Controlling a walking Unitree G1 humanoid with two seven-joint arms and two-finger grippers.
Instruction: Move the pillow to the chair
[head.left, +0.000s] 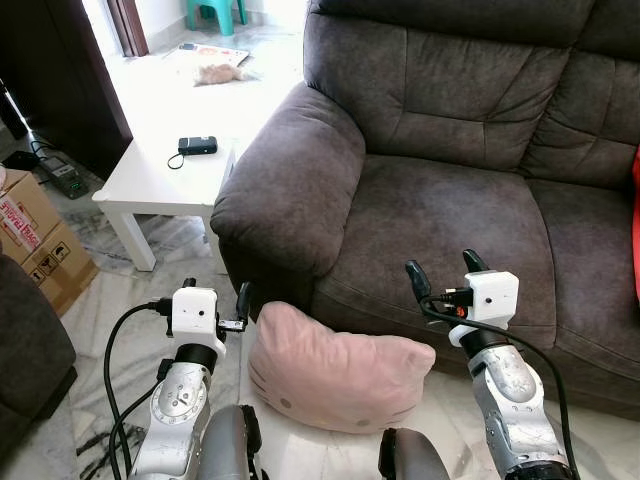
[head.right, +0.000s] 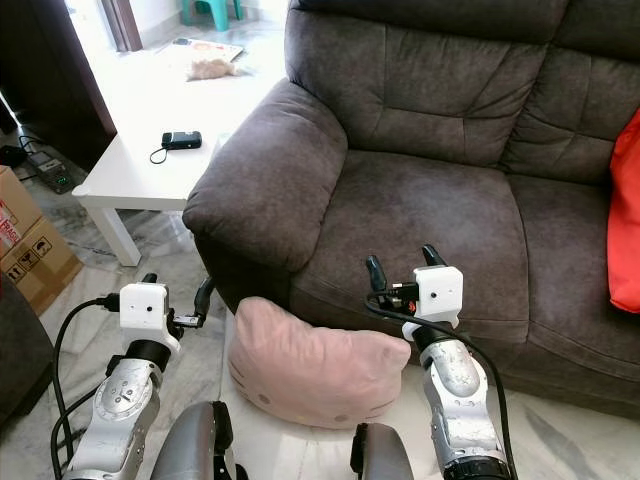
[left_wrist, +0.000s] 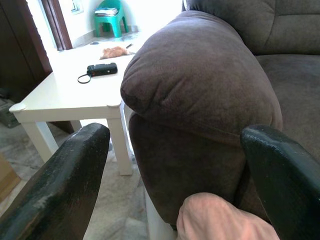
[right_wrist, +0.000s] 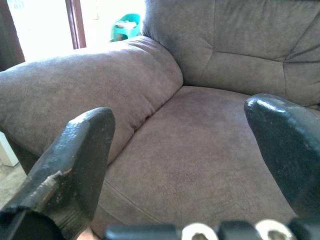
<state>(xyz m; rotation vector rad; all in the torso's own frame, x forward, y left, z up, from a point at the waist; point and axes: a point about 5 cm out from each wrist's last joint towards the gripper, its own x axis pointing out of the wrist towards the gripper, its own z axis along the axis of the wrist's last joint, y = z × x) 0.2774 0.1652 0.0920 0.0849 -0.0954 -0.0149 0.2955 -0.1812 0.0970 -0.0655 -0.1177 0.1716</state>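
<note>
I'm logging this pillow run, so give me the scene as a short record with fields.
pillow: pink, on the floor against the sofa front, between the two arms
sofa: dark brown, a red item on the seat at the right
left end effector: open, beside the pillow's left corner, not touching
right end effector: open, above the seat edge
side table: white, a small black device on it

pale floor, pink pillow on it
</note>
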